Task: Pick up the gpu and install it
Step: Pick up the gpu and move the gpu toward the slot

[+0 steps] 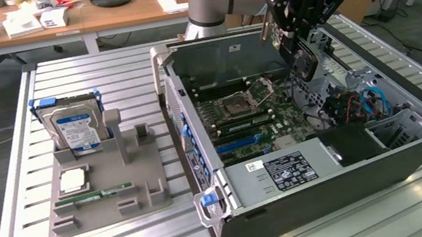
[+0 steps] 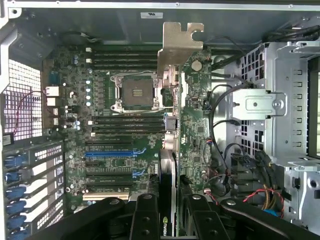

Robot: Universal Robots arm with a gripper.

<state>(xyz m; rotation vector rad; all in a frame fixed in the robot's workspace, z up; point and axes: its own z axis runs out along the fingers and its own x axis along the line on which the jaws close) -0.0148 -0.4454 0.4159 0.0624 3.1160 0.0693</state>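
Note:
The gpu hangs on edge above the open computer case, its black cooler face towards the exterior camera. My gripper is shut on its upper edge. In the wrist view I look down along the gpu. Its silvery end bracket points away from the camera, and my gripper clamps the card between two black fingers. Under the card lies the green motherboard with its empty CPU socket and a blue expansion slot. The card hovers clear of the board.
Inside the case are a grey power supply, a metal drive cage and loose cables. On the exterior view's left, a grey holder carries a hard drive, a CPU and a green memory stick.

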